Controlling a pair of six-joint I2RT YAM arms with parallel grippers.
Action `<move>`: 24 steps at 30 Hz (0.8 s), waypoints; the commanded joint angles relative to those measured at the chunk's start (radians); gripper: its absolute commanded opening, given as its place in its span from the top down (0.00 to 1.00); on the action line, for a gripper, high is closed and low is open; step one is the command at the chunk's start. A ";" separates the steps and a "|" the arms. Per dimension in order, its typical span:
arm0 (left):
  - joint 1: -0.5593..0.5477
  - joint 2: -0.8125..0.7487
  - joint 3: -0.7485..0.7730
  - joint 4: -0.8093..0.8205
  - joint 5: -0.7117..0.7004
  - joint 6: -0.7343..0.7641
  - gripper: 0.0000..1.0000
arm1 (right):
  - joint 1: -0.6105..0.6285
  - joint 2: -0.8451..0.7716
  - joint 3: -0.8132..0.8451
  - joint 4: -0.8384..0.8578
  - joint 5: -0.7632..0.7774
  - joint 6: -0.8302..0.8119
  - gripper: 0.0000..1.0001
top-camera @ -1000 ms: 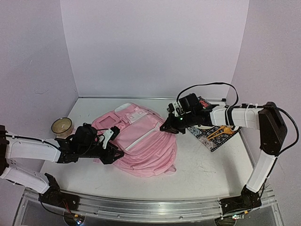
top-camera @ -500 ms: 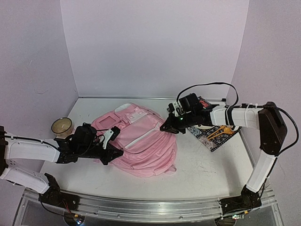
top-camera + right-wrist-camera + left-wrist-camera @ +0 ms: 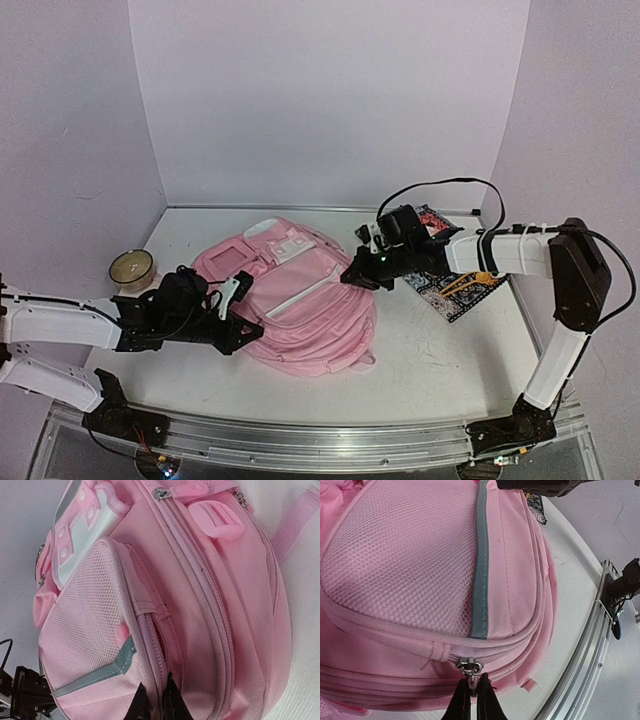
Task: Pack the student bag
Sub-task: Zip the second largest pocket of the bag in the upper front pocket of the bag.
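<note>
A pink backpack (image 3: 300, 300) lies flat at the centre of the white counter (image 3: 430, 350), its mesh front pocket facing up, with a robot arm working on it from either side. The left claw (image 3: 470, 697) reaches in from the bag's 7 o'clock edge. Its tips are pressed together on the small metal zipper pull (image 3: 469, 667) of the front pocket, which sits just below the mesh pocket's grey stripe. The grip looks meant for drawing the zip along its track, and the front pocket's zip is open near the right claw. The right claw (image 3: 155, 700) comes in low from 2 o'clock. As far as its wrist view shows, its tips are also pressed together, pinching the pink fabric beside the pocket seam. This hold is probably there to brace the soft bag so it does not slide or bunch when the zipper is tugged from the opposite side. A small bowl (image 3: 131, 266) sits near the counter's 9 o'clock edge, well apart from the bag. At 3 o'clock a patterned book (image 3: 445, 292) with an orange item (image 3: 470, 278) lying on it rests just behind the right arm. These are likely things to be packed, though nothing is inside the bag yet that can be seen.
</note>
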 commanded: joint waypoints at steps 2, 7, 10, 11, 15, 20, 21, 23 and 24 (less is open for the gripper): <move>-0.096 0.024 0.089 -0.113 0.011 -0.139 1.00 | 0.033 -0.049 -0.004 -0.027 0.195 0.060 1.00; -0.099 0.016 0.109 -0.103 0.059 -0.261 1.00 | 0.081 -0.065 -0.005 -0.036 0.313 0.092 1.00; -0.102 0.015 0.138 -0.081 0.079 -0.299 1.00 | 0.119 -0.066 -0.006 -0.038 0.378 0.129 1.00; -0.102 0.015 0.149 -0.078 0.081 -0.311 1.00 | 0.130 -0.064 -0.005 -0.038 0.394 0.141 1.00; -0.105 0.050 0.183 -0.015 0.114 -0.356 0.99 | 0.162 -0.046 0.000 -0.039 0.435 0.181 1.00; -0.111 0.125 0.197 0.001 0.142 -0.367 0.99 | 0.165 -0.055 -0.006 -0.040 0.466 0.209 1.00; -0.113 0.132 0.197 0.002 0.132 -0.375 0.99 | 0.166 -0.060 -0.008 -0.040 0.473 0.212 1.00; -0.124 0.152 0.215 0.001 0.130 -0.381 0.99 | 0.168 -0.066 -0.007 -0.040 0.485 0.217 1.00; -0.129 0.163 0.228 0.000 0.137 -0.377 0.99 | 0.169 -0.066 -0.002 -0.040 0.484 0.216 1.00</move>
